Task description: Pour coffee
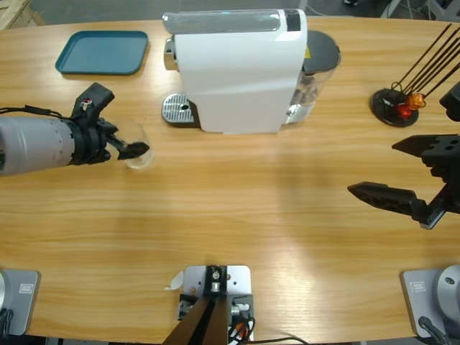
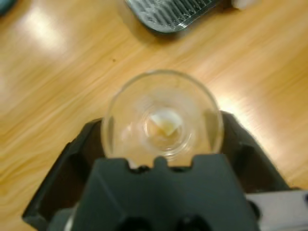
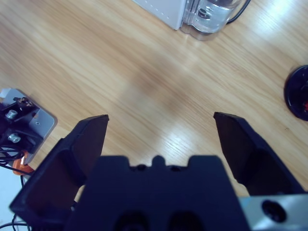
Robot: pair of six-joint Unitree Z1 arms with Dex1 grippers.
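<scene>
From above, the left claw (image 1: 135, 149) grips a clear glass (image 1: 137, 154), with the coffee machine's drip tray (image 1: 178, 110) at its one o'clock.

Left wrist: the glass (image 2: 162, 118) looks nearly empty.

Right wrist: the right claw (image 3: 161, 132) gapes empty.

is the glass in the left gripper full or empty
Nearly empty. The left wrist view looks into the glass held in the left gripper: only a small tan trace at its bottom, no dark pool of coffee.
</scene>
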